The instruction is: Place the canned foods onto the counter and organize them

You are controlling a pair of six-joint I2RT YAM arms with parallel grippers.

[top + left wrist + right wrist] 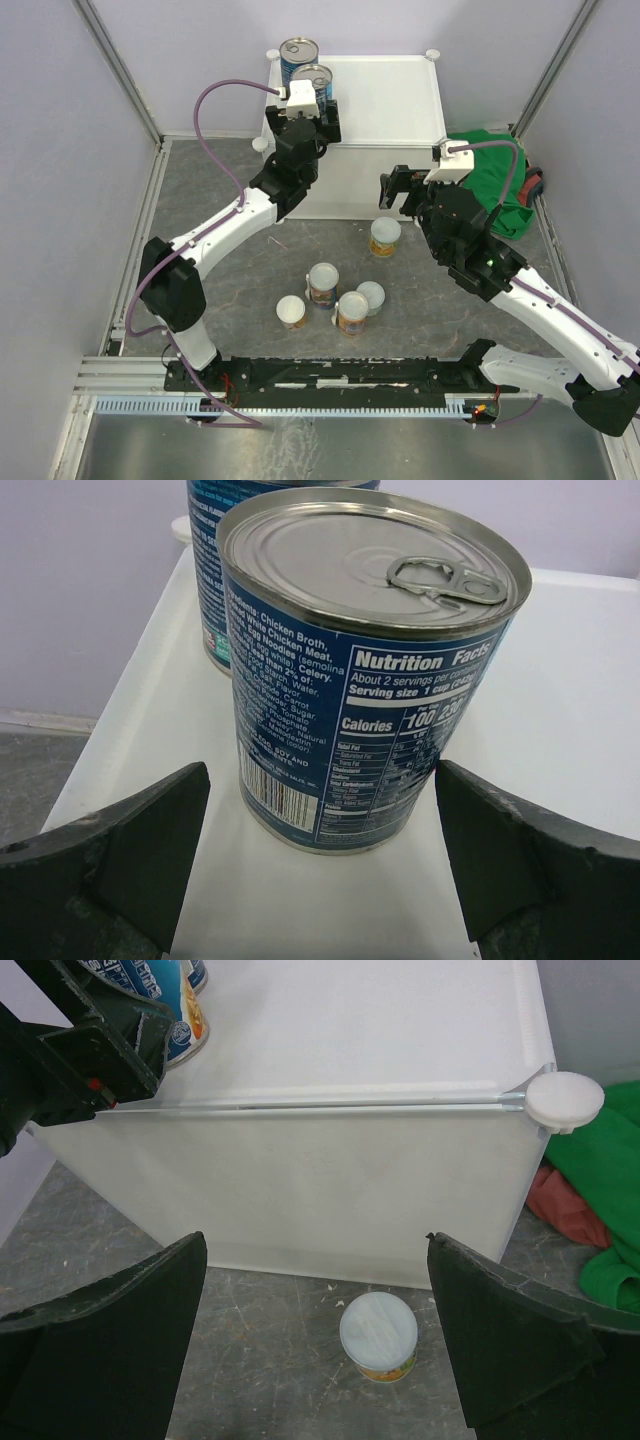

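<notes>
Two dark blue cans stand on the white counter (390, 100) near its far left corner, one (299, 52) behind the other (313, 78). My left gripper (312, 102) is open just in front of the nearer blue can (370, 680); its fingers (130, 850) flank the can's base without touching it. On the floor in front of the counter a pale-lidded, yellow-labelled can (385, 237) stands alone. My right gripper (405, 198) hovers open above that can (378, 1335), holding nothing. Several more pale-lidded cans (323, 284) cluster nearer the arm bases.
A green cloth (495, 185) with something red beside it (533, 185) lies on the floor right of the counter. Round white knobs (565, 1098) mark the counter's corners. Grey walls and metal rails enclose the floor.
</notes>
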